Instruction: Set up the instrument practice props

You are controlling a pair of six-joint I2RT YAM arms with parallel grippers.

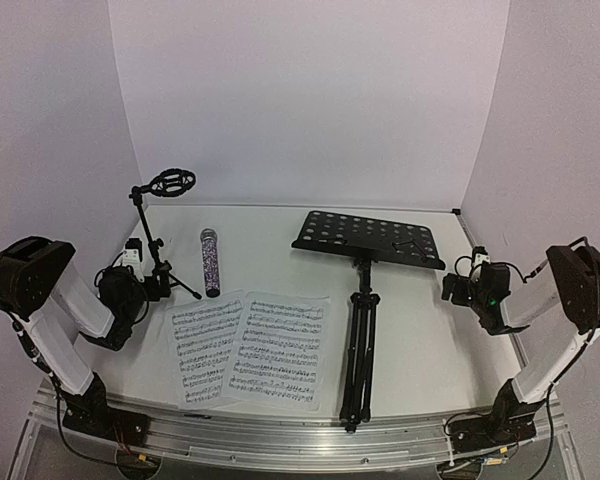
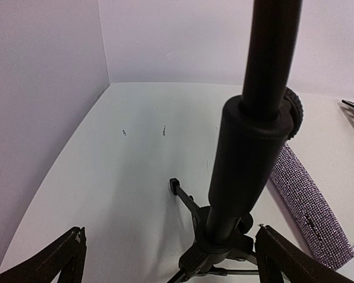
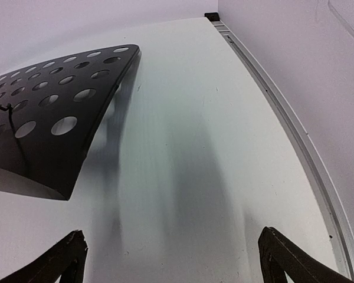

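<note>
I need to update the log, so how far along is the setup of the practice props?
Done: the small mic stand stands upright on its legs. In hand: the left gripper is open, lined up on its pole, holding nothing; the right gripper is open beside the music stand. Left: the music stand appears to lie flat with legs folded, the microphone lies on the table, and both sheets lie there too.

White walls (image 1: pixel 310 90) close in ahead of the jaws. White table (image 1: pixel 270 230) below them, metal rail (image 3: pixel 295 135) running off to their right.

Place: robot lab cell | evidence: plain white walls (image 1: pixel 310 100), white table (image 1: pixel 420 330), aluminium mounting rail (image 1: pixel 280 432)
</note>
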